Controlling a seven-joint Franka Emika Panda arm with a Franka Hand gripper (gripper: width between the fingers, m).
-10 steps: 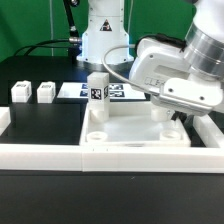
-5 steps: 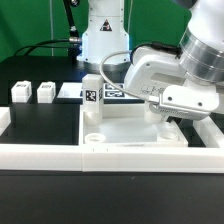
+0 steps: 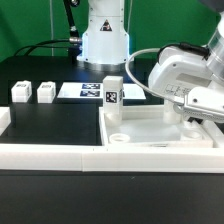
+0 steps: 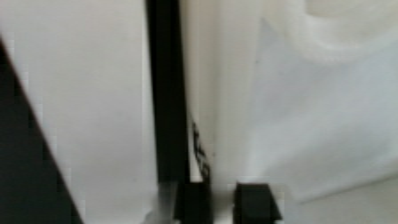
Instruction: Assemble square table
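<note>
Claw low over the square tabletop, one leg standing on its corner.

We see the square tabletop [image 3: 150,130] lying flat on the black worktop [image 3: 50,125], just behind the long white border wall [image 3: 60,156], toward the exterior view's right. A tagged leg [image 3: 112,95] stands upright on its far corner at the exterior view's left. The claw [image 3: 192,120] hangs down at the tabletop's opposite side. It is clenched, though the wrist view is blurred, with two dark fingertips [image 4: 254,200] showing. Two other legs [image 3: 20,92] [image 3: 46,92] sit well apart from the tabletop, beside the marker board [image 3: 80,90].
</note>
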